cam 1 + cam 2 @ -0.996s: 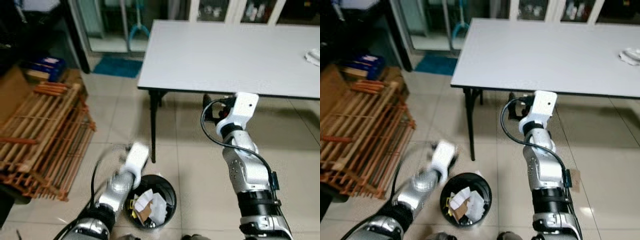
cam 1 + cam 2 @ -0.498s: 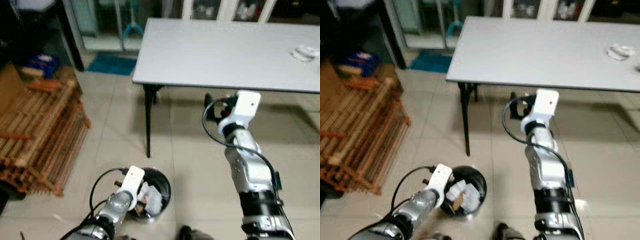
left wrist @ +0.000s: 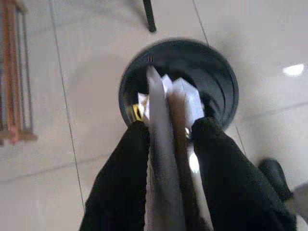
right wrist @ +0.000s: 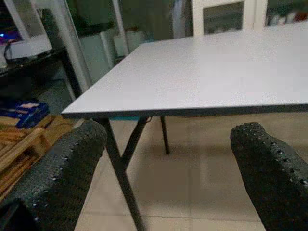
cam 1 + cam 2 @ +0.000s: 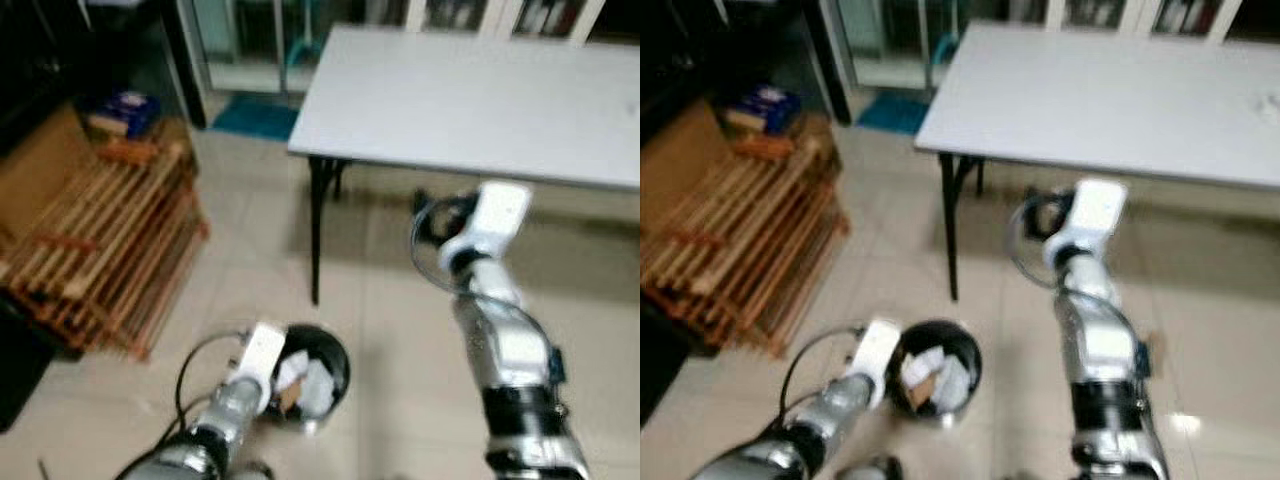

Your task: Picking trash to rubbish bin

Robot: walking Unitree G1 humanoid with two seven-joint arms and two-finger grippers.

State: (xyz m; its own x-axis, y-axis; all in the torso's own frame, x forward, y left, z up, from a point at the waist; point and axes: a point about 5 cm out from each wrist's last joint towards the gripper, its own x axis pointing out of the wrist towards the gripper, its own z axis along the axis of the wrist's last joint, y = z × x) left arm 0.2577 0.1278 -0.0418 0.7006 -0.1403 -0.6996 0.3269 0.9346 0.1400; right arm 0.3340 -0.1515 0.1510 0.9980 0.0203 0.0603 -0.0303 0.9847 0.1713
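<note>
Left wrist view looks straight down the left gripper [image 3: 166, 139], whose two black fingers [image 3: 126, 168] are clamped on a flat piece of cardboard and paper trash [image 3: 166, 144] held edge-on between them. Just beyond the fingertips stands the round black rubbish bin [image 3: 226, 91] on the tiled floor [image 3: 72, 72], already holding white crumpled paper [image 3: 190, 98]. In the head views the left arm [image 5: 235, 400] reaches low and forward, its wrist bent down so the gripper sits at the bin's near rim. The right arm [image 5: 500, 330] is raised with the elbow bent and the forearm upright, its white wrist housing level with the front edge of the grey table [image 5: 480, 100]. The right gripper [image 4: 173, 159] has its fingers [image 4: 62, 163] spread wide apart with nothing between them, pointing at the table edge and a black table leg [image 4: 120, 168]. A wooden slatted rack [image 5: 90, 240] lies on the floor to the robot's left, well apart from the bin.
</note>
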